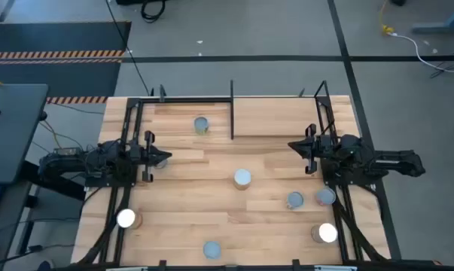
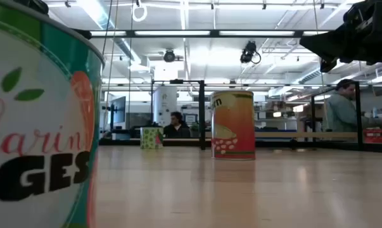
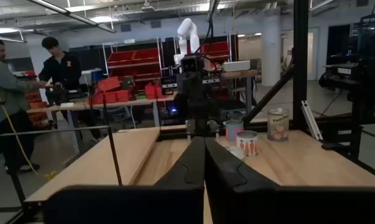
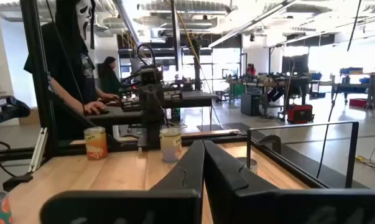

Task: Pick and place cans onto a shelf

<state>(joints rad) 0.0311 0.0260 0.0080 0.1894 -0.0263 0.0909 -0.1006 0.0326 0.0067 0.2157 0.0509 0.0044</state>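
Both grippers, left (image 1: 164,158) and right (image 1: 293,144), hung closed w/ nothing held; cans (image 1: 242,178) sat scattered mid-table, so a reach could topple one.

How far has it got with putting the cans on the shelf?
No can stands on the shelf yet. Nothing is in hand: the left gripper and right gripper hang shut and empty at the table's sides. At least six cans wait on the table.
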